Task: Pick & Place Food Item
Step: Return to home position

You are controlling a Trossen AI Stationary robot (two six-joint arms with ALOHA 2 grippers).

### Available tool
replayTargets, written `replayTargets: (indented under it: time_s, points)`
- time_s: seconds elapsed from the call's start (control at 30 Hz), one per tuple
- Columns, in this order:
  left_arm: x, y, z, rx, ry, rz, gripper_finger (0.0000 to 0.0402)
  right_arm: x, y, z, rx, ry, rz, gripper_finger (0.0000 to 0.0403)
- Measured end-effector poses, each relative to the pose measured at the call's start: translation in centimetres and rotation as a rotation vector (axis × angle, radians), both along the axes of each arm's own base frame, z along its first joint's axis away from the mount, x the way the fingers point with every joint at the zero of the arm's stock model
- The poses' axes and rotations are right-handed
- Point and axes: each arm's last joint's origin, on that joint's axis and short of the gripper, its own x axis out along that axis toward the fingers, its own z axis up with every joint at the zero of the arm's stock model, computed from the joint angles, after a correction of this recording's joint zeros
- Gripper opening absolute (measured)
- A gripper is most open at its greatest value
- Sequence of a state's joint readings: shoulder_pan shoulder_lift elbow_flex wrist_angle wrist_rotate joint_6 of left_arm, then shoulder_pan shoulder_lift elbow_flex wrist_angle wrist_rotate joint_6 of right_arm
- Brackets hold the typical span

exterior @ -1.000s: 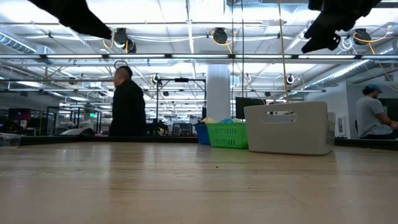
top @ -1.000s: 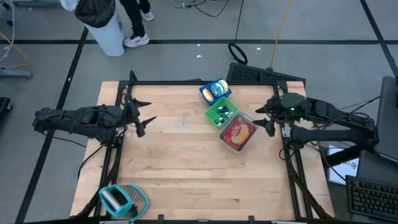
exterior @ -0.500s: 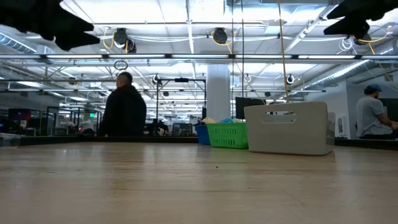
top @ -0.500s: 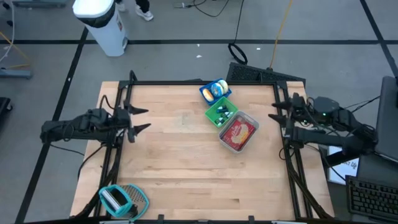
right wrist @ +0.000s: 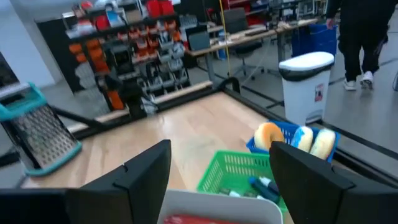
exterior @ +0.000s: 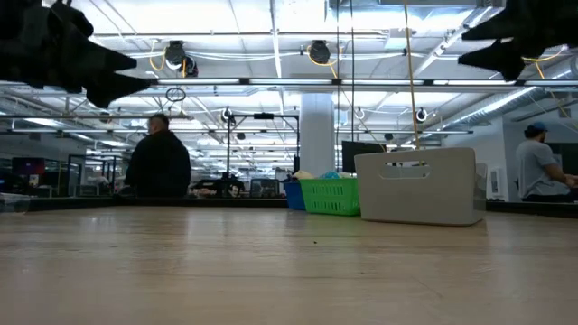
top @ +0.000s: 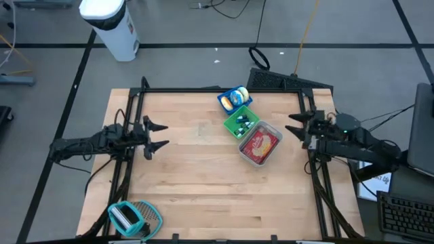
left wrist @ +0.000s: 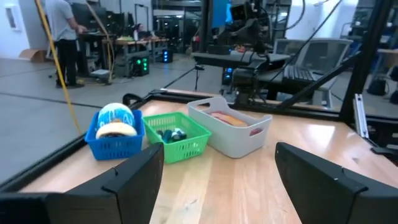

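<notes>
Three containers stand in a row at the table's far right: a blue basket (top: 234, 99) with round baked goods, a green basket (top: 241, 123) with small items, and a grey bin (top: 260, 144) with a red-wrapped food item. The left wrist view shows the same blue basket (left wrist: 115, 130), green basket (left wrist: 176, 135) and grey bin (left wrist: 231, 127). My left gripper (top: 163, 135) hovers at the table's left edge, level and open, with nothing between its fingers. My right gripper (top: 292, 125) hovers at the right edge beside the grey bin, level, open and holding nothing.
A teal grater (top: 132, 217) lies at the table's near left corner. A black frame rail (top: 203, 89) runs round the table. A white waste bin (top: 112, 27) stands on the floor beyond the far left. The wide middle of the wooden top (top: 203, 169) is bare.
My left gripper has sunk and tipped up to level at the table's left edge. My right gripper has drawn back toward the table's right edge, away from the grey bin, and levelled. Both have stayed open. A person behind the table has walked leftward.
</notes>
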State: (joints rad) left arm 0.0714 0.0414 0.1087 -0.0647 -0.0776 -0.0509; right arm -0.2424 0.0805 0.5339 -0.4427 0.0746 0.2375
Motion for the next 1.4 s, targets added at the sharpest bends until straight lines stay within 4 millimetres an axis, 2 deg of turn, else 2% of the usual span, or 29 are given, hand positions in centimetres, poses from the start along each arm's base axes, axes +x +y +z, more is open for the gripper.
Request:
replayTargets:
  time_s: [0.17, 0.33, 0.53, 0.63, 0.8, 1.03, 1.17, 1.4]
  points:
    - [0.2, 0.1, -0.8, -0.032, 0.011, -0.005, 0.0310, 1.5, -0.3, -2.1, -0.050, 0.038, 0.014, 0.0261]
    - [0.1, 0.1, -0.5, -0.029, -0.006, -0.069, 0.0310, 0.6, 0.0, -2.0, -0.135, -0.054, 0.051, 0.0262]
    - [-0.1, 0.2, -0.7, -0.035, 0.006, -0.074, 0.0310, 0.7, 0.0, -2.3, -0.150, -0.046, 0.051, 0.0262]
    - [-0.1, 0.2, -0.7, -0.035, 0.006, -0.102, 0.0310, 1.2, -0.2, -3.1, -0.149, -0.041, 0.048, 0.0259]
    - [-0.1, 0.2, -0.7, -0.035, 0.006, -0.104, 0.0310, 2.6, -0.5, -5.1, -0.153, -0.106, 0.061, 0.0260]
    - [0.3, 0.2, -1.8, -0.079, -0.017, -0.108, 0.0310, 3.8, -0.3, -7.6, -0.151, -0.241, 0.209, 0.0263]
    - [0.4, 0.2, -2.0, -0.096, -0.044, -0.110, 0.0310, 3.6, -0.1, -7.0, -0.158, -0.346, 0.259, 0.0262]
    - [0.4, 0.2, -2.0, -0.066, -0.045, -0.110, 0.0310, 4.0, 0.1, -8.1, -0.172, -0.234, 0.249, 0.0261]
